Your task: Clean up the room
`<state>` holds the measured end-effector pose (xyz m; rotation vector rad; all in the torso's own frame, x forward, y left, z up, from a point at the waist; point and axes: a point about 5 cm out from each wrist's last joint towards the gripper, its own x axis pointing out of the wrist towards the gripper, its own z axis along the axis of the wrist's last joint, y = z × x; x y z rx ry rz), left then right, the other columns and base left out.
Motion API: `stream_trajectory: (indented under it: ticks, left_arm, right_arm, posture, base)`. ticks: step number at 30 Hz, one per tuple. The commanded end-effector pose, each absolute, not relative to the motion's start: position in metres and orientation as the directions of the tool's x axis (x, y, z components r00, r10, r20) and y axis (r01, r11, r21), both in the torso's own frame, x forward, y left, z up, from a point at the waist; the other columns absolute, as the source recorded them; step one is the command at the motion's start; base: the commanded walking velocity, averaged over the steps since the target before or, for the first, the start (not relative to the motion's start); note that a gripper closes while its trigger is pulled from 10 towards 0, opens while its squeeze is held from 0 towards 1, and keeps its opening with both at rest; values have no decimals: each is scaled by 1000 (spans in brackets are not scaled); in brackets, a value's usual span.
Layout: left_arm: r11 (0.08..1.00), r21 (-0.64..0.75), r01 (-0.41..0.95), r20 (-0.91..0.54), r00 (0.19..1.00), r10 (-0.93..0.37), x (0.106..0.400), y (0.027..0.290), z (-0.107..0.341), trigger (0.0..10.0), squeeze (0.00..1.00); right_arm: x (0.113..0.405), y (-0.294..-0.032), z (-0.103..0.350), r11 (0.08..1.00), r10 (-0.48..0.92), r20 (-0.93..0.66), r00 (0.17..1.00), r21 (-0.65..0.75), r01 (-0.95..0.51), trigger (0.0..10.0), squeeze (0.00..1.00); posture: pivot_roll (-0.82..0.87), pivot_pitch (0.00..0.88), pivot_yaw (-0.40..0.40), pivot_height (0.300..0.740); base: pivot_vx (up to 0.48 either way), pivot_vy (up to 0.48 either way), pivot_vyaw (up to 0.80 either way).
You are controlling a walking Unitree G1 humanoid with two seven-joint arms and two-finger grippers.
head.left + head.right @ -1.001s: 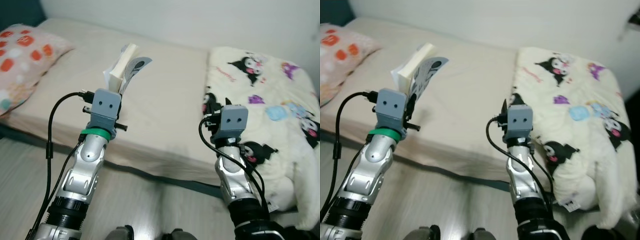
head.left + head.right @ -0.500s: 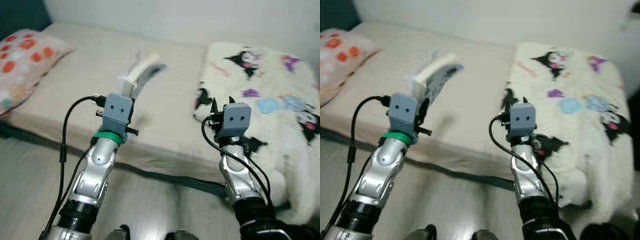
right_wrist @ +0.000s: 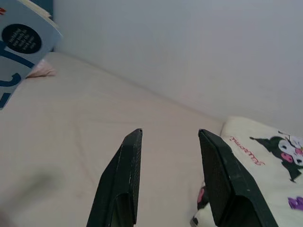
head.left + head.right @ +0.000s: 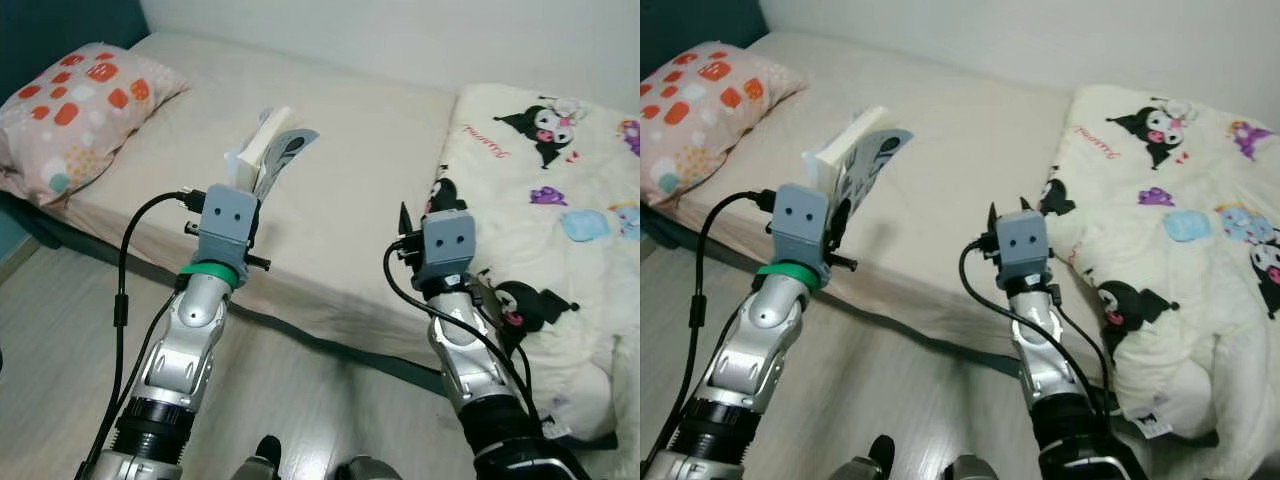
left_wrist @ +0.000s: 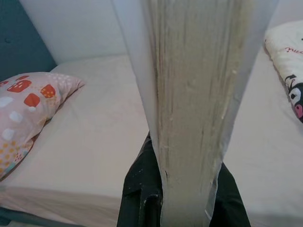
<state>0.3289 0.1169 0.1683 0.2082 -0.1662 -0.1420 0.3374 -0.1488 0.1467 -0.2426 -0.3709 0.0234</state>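
My left gripper (image 4: 256, 186) is shut on a thick book (image 4: 267, 146) with cream pages and a pale blue cover, held upright over the near edge of the bed (image 4: 352, 150). In the left wrist view the book (image 5: 189, 94) stands between the black fingers (image 5: 136, 191), page edge toward the camera. My right gripper (image 4: 418, 214) is raised beside it, open with nothing between its fingers (image 3: 122, 182), just left of a cream blanket (image 4: 560, 210) printed with cartoon characters.
A pink pillow (image 4: 72, 110) with red and white patches lies at the bed's left end by a dark blue headboard. The blanket hangs over the bed's right front edge. Pale wood floor (image 4: 60, 340) runs in front, and a white wall stands behind.
The whole picture has shifted, so the camera moved; the pillow now shows more fully. Both arms have shifted and turned a little and the book stays in the left gripper.
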Motion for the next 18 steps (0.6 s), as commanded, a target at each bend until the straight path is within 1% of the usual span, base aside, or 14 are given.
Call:
stream_trajectory:
  ticks: [1,18]
  left_arm:
    - [967,229,110,159,976,-149,328,119,169,10000,0]
    - [968,234,87,170,977,-129,330,123,170,10000,0]
  right_arm:
    - [336,-146,140,970,78,334,939,-243,6,10000,0]
    - [336,-145,142,966,91,335,938,-257,-2,10000,0]
  posture:
    - [-91,90,46,740]
    - [-94,89,46,740]
  base:
    - [0,0,763]
    - [0,0,762]
